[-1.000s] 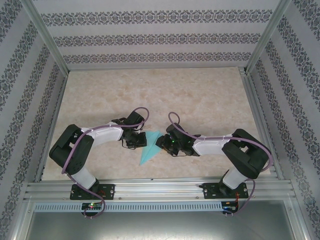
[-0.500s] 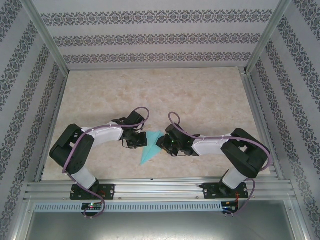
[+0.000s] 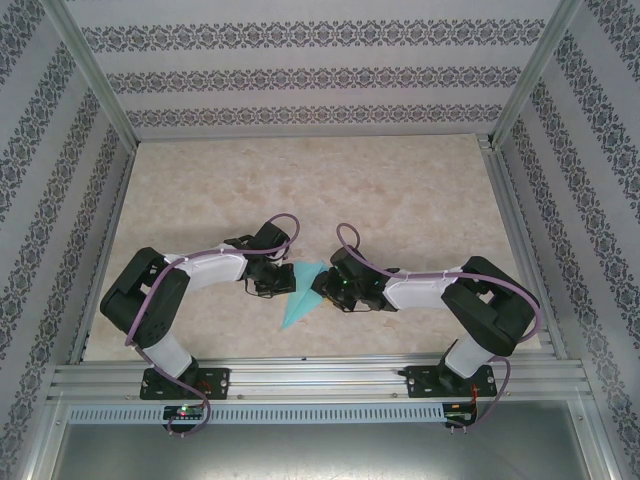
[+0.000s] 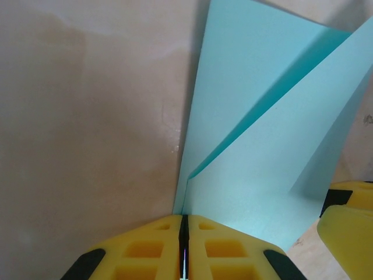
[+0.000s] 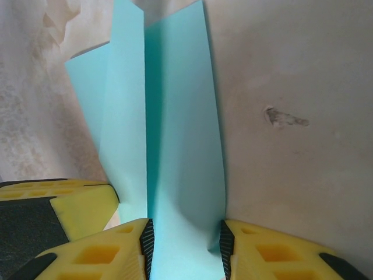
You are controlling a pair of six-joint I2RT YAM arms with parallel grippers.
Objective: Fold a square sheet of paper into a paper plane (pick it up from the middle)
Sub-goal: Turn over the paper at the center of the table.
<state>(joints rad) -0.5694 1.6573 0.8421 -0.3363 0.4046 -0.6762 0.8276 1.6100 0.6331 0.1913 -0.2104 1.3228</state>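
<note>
The turquoise square sheet of paper (image 3: 297, 296), folded into a narrow pointed shape, lies between my two grippers with its tip toward the near table edge. My left gripper (image 3: 274, 281) meets its left side. In the left wrist view that gripper (image 4: 184, 217) is shut, and a folded edge of the paper (image 4: 262, 146) runs into the slit between its jaws. My right gripper (image 3: 326, 285) is at the paper's wide end. Its jaws (image 5: 185, 228) stand partly apart, and a bowed flap of the paper (image 5: 175, 116) spans the gap, touching both pads.
The beige marbled tabletop (image 3: 400, 200) stretches behind the arms, bounded by patterned walls and a metal rail (image 3: 320, 380) at the near edge. The two grippers are close together: a right finger (image 4: 349, 227) shows in the left wrist view, a left finger (image 5: 70, 204) in the right wrist view.
Almost nothing has changed. The right gripper and the paper's wide end have shifted very slightly. The left arm holds still.
</note>
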